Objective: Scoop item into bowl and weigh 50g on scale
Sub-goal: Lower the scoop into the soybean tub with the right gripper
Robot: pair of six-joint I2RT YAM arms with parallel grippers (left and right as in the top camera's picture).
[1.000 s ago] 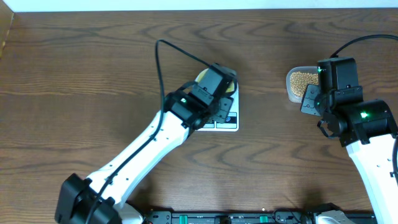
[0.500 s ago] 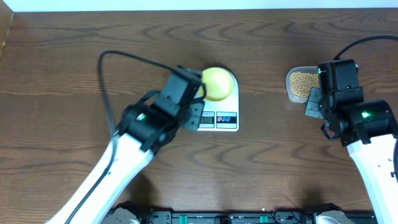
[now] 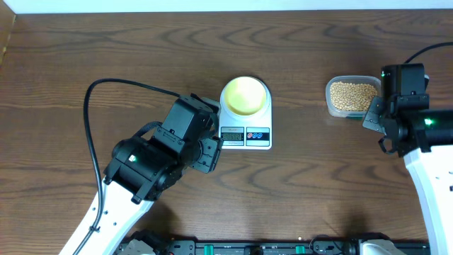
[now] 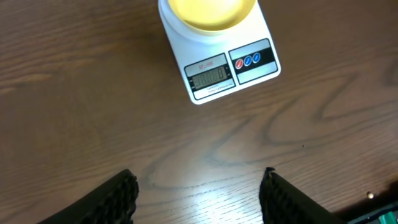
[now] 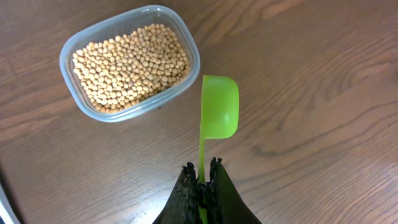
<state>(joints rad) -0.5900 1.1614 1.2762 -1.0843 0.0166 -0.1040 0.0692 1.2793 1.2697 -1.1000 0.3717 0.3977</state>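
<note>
The pale yellow bowl [image 3: 245, 95] sits empty on the white scale [image 3: 246, 134]. In the left wrist view the bowl [image 4: 208, 9] and the scale [image 4: 217, 59] lie ahead of my left gripper [image 4: 199, 186], which is open and empty over bare wood, apart from the scale. The tan beans [image 5: 130, 59] fill a clear plastic tub [image 5: 189, 53], which also shows in the overhead view [image 3: 352, 97]. My right gripper [image 5: 202, 171] is shut on the handle of a green scoop [image 5: 219, 112]. The scoop's cup is empty and hangs just right of the tub.
The scale's display [image 4: 209, 76] and its red and blue buttons [image 4: 249, 60] face my left gripper. The left arm [image 3: 163, 156] lies front-left of the scale. The right arm [image 3: 414, 131] is right of the tub. Dark wooden table all round.
My left arm has drawn back from over the scale to the front-left, leaving the bowl uncovered on the scale. My right arm has shifted right, off the tub's edge.
</note>
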